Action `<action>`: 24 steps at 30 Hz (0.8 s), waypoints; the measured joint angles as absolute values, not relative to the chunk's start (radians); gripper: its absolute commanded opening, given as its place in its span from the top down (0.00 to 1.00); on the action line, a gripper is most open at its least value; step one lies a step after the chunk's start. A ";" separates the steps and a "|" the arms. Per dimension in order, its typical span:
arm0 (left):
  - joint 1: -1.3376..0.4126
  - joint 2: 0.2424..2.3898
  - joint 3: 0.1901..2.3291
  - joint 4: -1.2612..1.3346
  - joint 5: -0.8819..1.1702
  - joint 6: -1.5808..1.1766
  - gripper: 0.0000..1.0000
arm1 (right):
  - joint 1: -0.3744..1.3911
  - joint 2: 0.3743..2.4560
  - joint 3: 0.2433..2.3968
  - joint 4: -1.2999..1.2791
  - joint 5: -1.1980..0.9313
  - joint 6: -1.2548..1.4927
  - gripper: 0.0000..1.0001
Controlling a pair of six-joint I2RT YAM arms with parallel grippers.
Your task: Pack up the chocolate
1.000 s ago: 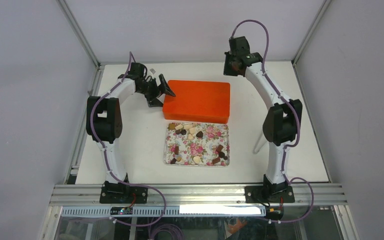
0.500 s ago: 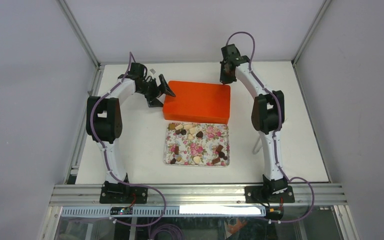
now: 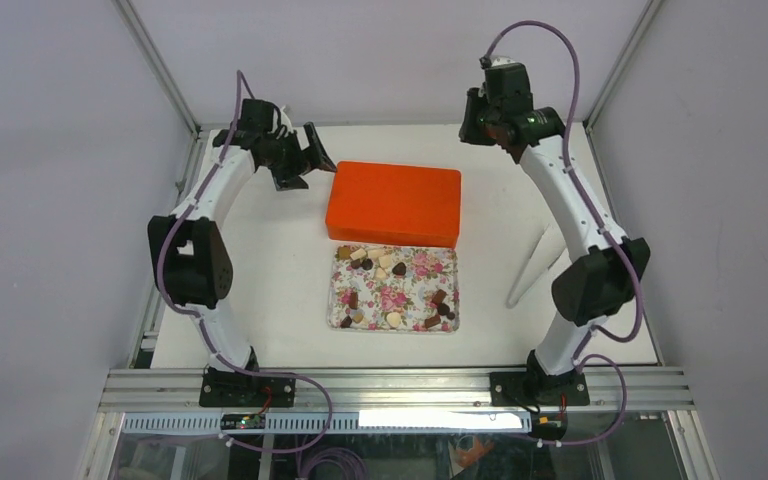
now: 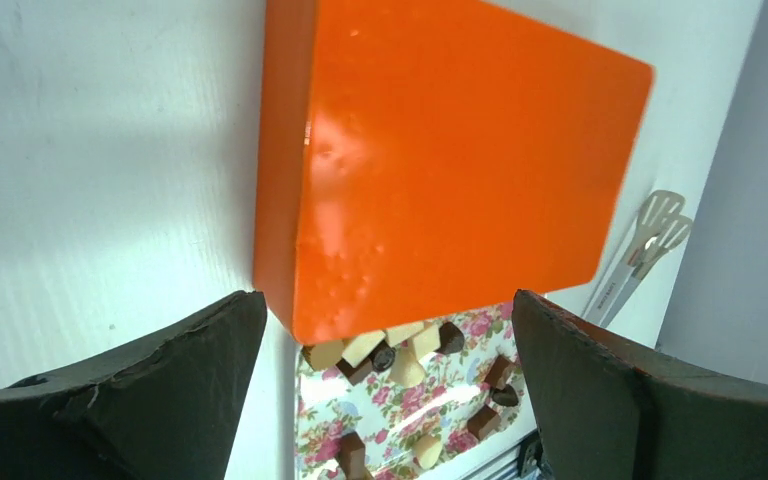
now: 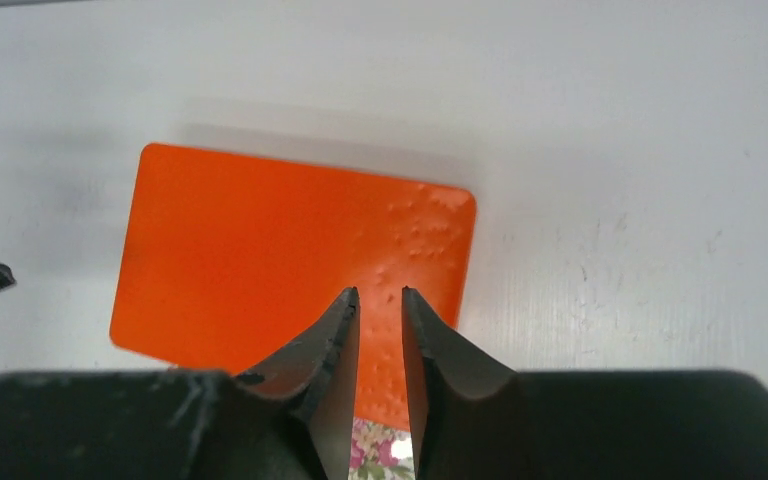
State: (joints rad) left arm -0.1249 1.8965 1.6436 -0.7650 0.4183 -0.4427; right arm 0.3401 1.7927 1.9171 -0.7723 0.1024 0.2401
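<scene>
White bench point(image 3: 260, 300): chocolate point(image 3: 398, 268) lies on the floral tray point(image 3: 415, 295) beside the closed orange box point(image 3: 395, 202). Our left pincer point(image 4: 385, 300) gapes, our right pincer point(image 5: 378, 292) is barely parted, and both are empty; we'd lift the lid evenly.

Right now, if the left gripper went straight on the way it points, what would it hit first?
Probably the orange box: it lies dead ahead of the left gripper, framed by its open jaws, with nothing in front. Depth is unclear.

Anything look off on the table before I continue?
Nothing spilled or damaged. The chocolate lies loose on the flowered tray, several pieces bunched at its far edge by the closed orange box. Tongs lie right of the tray.
</scene>
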 measured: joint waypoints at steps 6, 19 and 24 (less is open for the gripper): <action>-0.155 1.725 1.642 -0.766 0.390 -0.427 0.01 | 0.346 1.690 1.661 -0.720 -0.010 0.261 0.74; -0.312 1.926 1.511 -0.618 0.447 -0.478 0.01 | 0.355 1.790 1.418 -0.716 -0.047 0.312 0.57; -0.307 1.877 1.529 -0.722 0.359 -0.455 0.01 | 0.348 1.610 1.461 -0.744 0.040 0.300 0.25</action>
State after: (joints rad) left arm -0.3065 1.8771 1.5291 -0.7219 0.3592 -0.4553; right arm 0.3485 1.6100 1.4609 -0.7441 0.0402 0.3004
